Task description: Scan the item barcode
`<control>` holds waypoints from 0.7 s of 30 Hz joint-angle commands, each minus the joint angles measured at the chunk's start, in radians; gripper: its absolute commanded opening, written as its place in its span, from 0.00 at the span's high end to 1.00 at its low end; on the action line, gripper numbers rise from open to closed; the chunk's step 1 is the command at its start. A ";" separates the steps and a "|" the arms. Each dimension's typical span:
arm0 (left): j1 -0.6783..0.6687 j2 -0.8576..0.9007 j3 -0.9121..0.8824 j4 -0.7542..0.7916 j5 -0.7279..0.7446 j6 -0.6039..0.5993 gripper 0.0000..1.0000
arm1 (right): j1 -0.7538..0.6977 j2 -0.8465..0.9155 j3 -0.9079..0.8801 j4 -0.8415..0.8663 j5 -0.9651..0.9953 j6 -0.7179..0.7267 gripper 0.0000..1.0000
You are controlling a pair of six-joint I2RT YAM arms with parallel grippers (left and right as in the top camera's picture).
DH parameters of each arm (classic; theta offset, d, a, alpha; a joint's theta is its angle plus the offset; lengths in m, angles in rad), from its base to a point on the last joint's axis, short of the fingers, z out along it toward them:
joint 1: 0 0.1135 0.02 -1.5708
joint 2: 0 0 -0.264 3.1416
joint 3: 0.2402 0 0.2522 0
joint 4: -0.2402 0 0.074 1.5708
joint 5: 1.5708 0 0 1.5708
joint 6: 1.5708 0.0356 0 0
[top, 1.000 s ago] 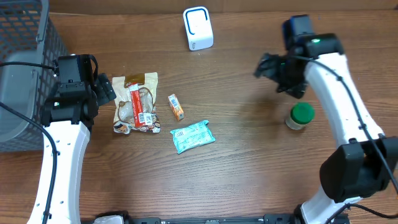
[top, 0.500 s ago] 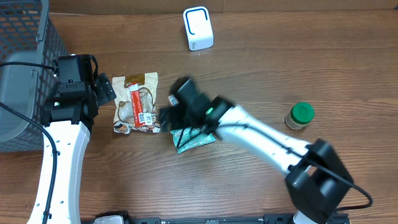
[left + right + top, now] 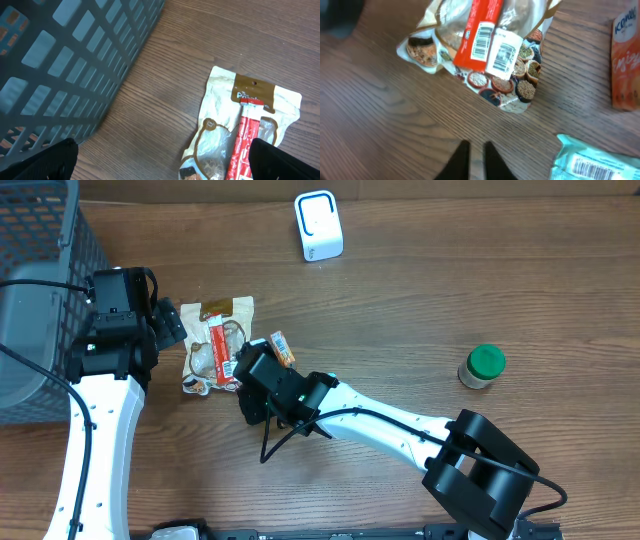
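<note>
One of each on the table (image 3: 400, 300): a bag (image 3: 215, 340), an orange packet (image 3: 283, 347), a teal packet (image 3: 600, 162), a green-lidded jar (image 3: 484, 366), a white scanner (image 3: 318, 226) and a grey basket (image 3: 40, 270). There are two arms.

The bag lies flat near the left arm, just beside the basket. Its long axis runs from the far edge toward the near one, with the brown header at the far end. A red strip runs along that axis, and two barcodes face up at its near end.

The orange packet lies just right of the bag, roughly parallel to it. The teal packet is hidden under the right arm from overhead. The right wrist view shows only its corner, barcode up, near the bag's near end. The scanner stands at the far edge and the jar at the right, both well apart from the rest.

The right gripper (image 3: 476, 150) hangs over bare wood between bag and teal packet — its fingers nearly together, holding nothing. The left gripper (image 3: 160, 155) is spread wide just left of the bag — also holding nothing.
</note>
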 commanded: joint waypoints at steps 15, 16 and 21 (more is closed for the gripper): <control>-0.004 0.002 0.012 0.000 -0.017 0.001 0.00 | 0.002 0.013 -0.006 0.072 0.011 0.005 0.82; -0.004 0.002 0.012 0.000 -0.017 0.001 0.00 | 0.002 0.017 -0.006 0.073 0.011 0.004 0.75; -0.004 0.002 0.012 0.000 -0.017 0.001 0.00 | 0.002 0.024 -0.007 0.080 0.026 0.004 0.65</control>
